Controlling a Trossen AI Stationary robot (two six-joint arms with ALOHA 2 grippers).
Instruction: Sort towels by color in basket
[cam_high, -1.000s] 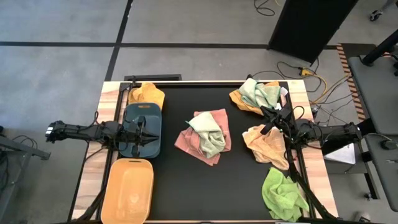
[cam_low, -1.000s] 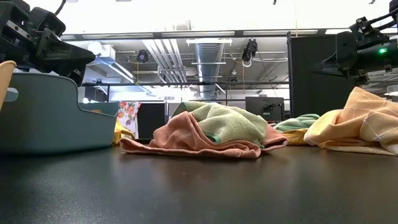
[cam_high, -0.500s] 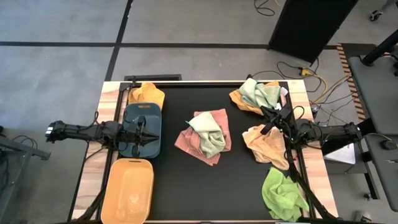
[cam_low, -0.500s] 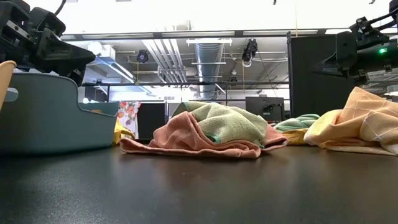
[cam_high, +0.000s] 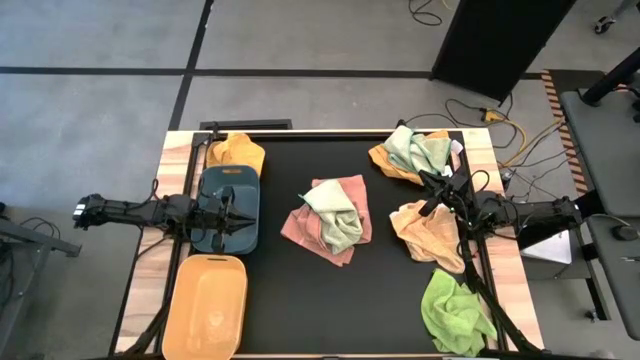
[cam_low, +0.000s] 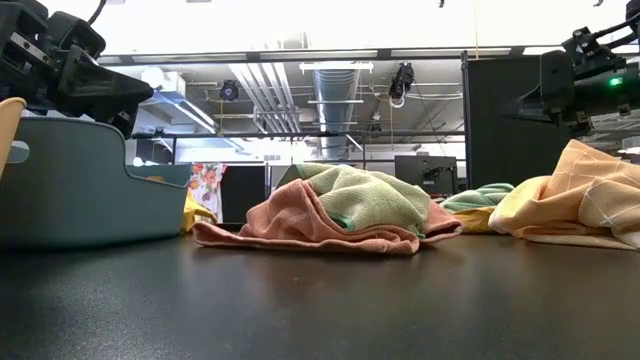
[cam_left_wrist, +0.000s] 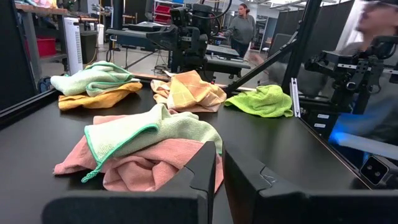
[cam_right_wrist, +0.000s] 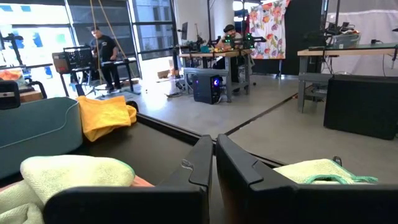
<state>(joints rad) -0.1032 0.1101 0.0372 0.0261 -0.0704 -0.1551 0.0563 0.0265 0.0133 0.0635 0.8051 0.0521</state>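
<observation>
Both grippers are shut and hold nothing. My left gripper (cam_high: 240, 212) (cam_left_wrist: 219, 163) hovers over the blue-grey basket (cam_high: 214, 189) at the table's left. My right gripper (cam_high: 424, 196) (cam_right_wrist: 214, 158) hangs above the peach towel (cam_high: 430, 235) on the right side. In the middle, a pale mint towel (cam_high: 335, 218) lies on top of a salmon pink one (cam_high: 300, 230). At the far right, another mint towel (cam_high: 418, 148) rests on a mustard orange one (cam_high: 385, 158). A lime green towel (cam_high: 455, 310) lies at the near right. One more mustard towel (cam_high: 237, 152) lies beyond the blue-grey basket.
An orange basket (cam_high: 208, 305) stands at the near left, right beside the blue-grey one. Bare black table surface (cam_high: 300, 310) stretches between the baskets and the towel heaps. People and benches show in the room beyond the table.
</observation>
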